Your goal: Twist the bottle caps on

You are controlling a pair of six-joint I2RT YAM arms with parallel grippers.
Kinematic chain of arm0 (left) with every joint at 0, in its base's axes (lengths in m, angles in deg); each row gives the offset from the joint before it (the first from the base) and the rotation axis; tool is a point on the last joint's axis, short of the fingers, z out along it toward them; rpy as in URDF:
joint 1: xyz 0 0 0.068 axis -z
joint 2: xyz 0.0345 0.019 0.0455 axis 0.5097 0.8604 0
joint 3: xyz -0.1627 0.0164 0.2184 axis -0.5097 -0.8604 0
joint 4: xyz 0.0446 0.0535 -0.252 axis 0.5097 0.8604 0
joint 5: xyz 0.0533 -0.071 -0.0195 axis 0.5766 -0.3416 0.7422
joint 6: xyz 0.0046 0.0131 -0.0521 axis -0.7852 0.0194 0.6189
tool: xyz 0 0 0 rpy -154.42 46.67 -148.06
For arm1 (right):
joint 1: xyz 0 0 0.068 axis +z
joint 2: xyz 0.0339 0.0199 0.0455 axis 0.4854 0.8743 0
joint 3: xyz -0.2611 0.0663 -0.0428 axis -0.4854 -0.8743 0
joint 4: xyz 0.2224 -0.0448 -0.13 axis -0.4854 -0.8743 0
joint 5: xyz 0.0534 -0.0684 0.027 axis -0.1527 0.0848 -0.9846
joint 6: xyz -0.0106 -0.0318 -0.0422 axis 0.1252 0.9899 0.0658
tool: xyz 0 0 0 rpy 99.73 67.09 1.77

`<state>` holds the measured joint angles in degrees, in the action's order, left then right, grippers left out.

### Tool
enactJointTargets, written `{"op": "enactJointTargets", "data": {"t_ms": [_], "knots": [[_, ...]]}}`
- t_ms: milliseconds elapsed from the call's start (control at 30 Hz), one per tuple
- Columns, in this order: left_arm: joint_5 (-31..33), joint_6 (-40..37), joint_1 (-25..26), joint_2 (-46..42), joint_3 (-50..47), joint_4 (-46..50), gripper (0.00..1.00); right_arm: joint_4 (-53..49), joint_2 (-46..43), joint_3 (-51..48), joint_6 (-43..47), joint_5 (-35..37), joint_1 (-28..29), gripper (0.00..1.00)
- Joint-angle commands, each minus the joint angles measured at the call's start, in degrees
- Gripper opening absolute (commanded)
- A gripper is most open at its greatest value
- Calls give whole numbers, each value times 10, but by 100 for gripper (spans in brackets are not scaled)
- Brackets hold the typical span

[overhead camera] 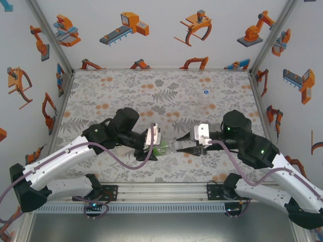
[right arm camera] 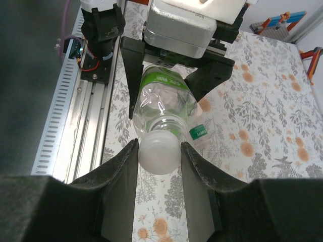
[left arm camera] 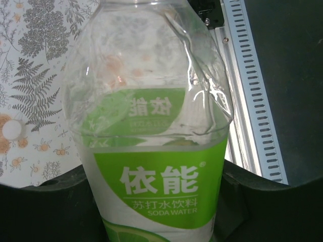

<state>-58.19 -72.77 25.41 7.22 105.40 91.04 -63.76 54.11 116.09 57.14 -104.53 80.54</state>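
Note:
A whitish-clear bottle [overhead camera: 164, 149] with a green-and-white label is held tilted between the two arms, high above the table. My left gripper [overhead camera: 157, 147] is shut on its labelled body [left arm camera: 156, 186], the dark fingers [left arm camera: 262, 201] pressing on both sides. My right gripper [right arm camera: 159, 154] is shut on a whitish bottle cap [right arm camera: 159, 157] that sits on the bottle's neck [right arm camera: 166, 126]. The clear crumpled shoulder [right arm camera: 164, 103] runs back to the left gripper. A blue cap [overhead camera: 206, 93] lies far back on the table, to the right.
The floral table [overhead camera: 126, 96] is walled at the back and both sides. The slotted metal rail [left arm camera: 247, 91] runs along the near edge. A small green tag [right arm camera: 199, 132] lies on the table beside the bottle. A small white round thing [left arm camera: 11, 130] sits on the cloth.

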Motion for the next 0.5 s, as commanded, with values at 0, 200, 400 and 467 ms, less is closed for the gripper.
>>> {"op": "enactJointTargets", "data": {"t_ms": [0,200,400,467], "knots": [[-16,-19,7,8,22,6,0,14,3,-4,16,-14,1,14],[-17,-33,15,25,40,30,0,10,-1,-5,16,23,1,15],[-23,-39,20,27,46,31,0,8,-3,-8,22,8,1,15],[-26,-41,21,27,47,32,0,7,-3,-8,26,-6,1,15]]}}
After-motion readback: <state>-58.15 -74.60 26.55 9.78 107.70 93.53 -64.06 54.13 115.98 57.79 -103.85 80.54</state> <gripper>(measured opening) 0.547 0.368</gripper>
